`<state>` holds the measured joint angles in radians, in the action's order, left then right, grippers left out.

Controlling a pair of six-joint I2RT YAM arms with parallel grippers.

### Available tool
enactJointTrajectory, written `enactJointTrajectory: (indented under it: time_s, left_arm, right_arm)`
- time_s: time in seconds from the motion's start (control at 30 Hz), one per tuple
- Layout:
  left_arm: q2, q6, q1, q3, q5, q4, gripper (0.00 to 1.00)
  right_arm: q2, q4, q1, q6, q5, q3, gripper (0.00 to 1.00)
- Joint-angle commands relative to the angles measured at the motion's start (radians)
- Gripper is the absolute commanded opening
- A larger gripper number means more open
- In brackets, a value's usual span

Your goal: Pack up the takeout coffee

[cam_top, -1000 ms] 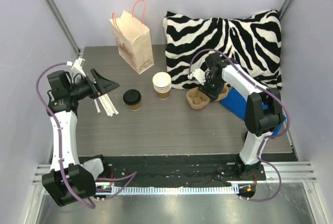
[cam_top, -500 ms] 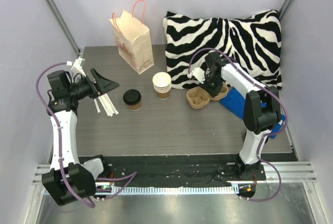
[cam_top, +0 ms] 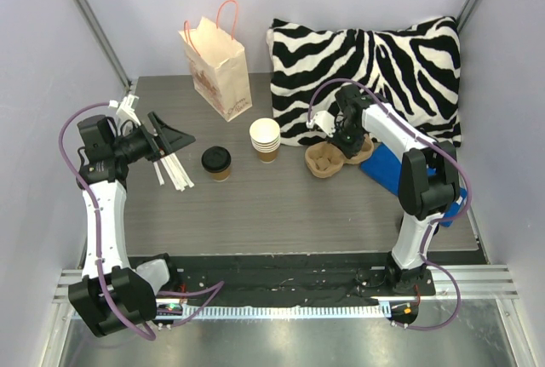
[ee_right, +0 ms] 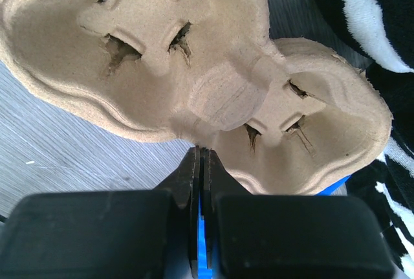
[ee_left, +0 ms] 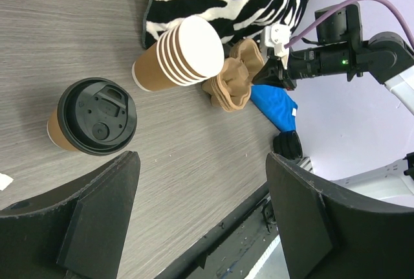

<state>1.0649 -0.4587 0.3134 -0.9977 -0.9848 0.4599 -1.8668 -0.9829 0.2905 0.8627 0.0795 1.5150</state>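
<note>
Right gripper (ee_right: 200,156) jaws, apart a second ago, are now pressed together; the right arm has hardly shifted in the top view. Nothing else on the table (cam_top: 281,205) has changed place.

- Right gripper: closed tips sit at the near rim of the pulp cup carrier (ee_right: 213,91), at its narrow waist. Cannot tell whether a sliver of rim is pinched between them. The carrier lies flat, cup wells up, partly over a blue flat item (cam_top: 387,171) and just in front of the zebra pillow (cam_top: 366,69).
- Left gripper (ee_left: 200,162): jaws spread wide, holding nothing, above the left part of the table and pointing toward the middle.
- Takeout coffee (cam_top: 216,163): upright on the table, black lid on, left of centre. It stands near the left gripper's open tips but touches neither finger. In the left wrist view it shows just beyond the left finger.
- Stack of lidless cups (cam_top: 265,139): upright, just right of the coffee, between it and the carrier.
- Paper bag (cam_top: 220,65): standing at the back, pink handles up.
- Thin white sticks (cam_top: 174,171): lying under the left gripper.
</note>
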Motion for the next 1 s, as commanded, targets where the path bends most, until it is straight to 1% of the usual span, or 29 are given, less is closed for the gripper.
enactJointTrajectory:
  time_s: [0.0, 0.23, 0.33, 0.37, 0.4, 0.47, 0.5, 0.53, 0.57, 0.8, 0.97]
  left_arm:
    - [-0.009, 0.015, -0.005, -0.001, 0.006, -0.049, 0.83]
    - [-0.01, 0.014, -0.005, -0.001, 0.005, -0.049, 0.83]
    - [-0.011, 0.014, -0.005, -0.001, 0.003, -0.049, 0.83]
    - [-0.013, 0.012, -0.005, -0.001, 0.005, -0.049, 0.83]
    - [-0.011, 0.012, -0.004, -0.001, 0.003, -0.049, 0.83]
    - [-0.013, 0.011, -0.005, -0.001, 0.003, -0.049, 0.83]
    - [-0.014, 0.011, -0.004, -0.001, 0.003, -0.049, 0.83]
    - [-0.014, 0.011, -0.005, -0.002, 0.005, -0.049, 0.83]
    - [-0.016, 0.011, -0.005, -0.001, 0.006, -0.049, 0.83]
    - [-0.006, 0.012, -0.005, -0.004, 0.008, -0.049, 0.83]
    - [0.0, 0.015, -0.005, -0.004, 0.009, -0.05, 0.83]
  right_arm:
    - [0.078, 0.004, -0.004, 0.006, 0.005, 0.04, 0.01]
    - [0.141, -0.011, -0.004, -0.008, 0.034, 0.063, 0.01]
    - [0.121, -0.046, -0.004, -0.001, 0.023, 0.08, 0.01]
    - [0.107, -0.059, -0.004, -0.005, 0.011, 0.089, 0.04]
    - [0.095, -0.075, -0.004, -0.001, 0.0, 0.097, 0.19]
    - [0.077, -0.082, -0.005, 0.009, -0.014, 0.088, 0.35]
    - [0.077, -0.077, -0.005, 0.013, -0.012, 0.082, 0.47]
    - [0.075, -0.065, -0.005, 0.016, -0.007, 0.071, 0.5]
    - [0.069, -0.059, -0.005, 0.016, -0.009, 0.07, 0.52]
    - [0.015, -0.054, -0.007, 0.025, -0.014, 0.074, 0.44]
    - [0.0, -0.045, -0.007, 0.03, -0.009, 0.06, 0.43]
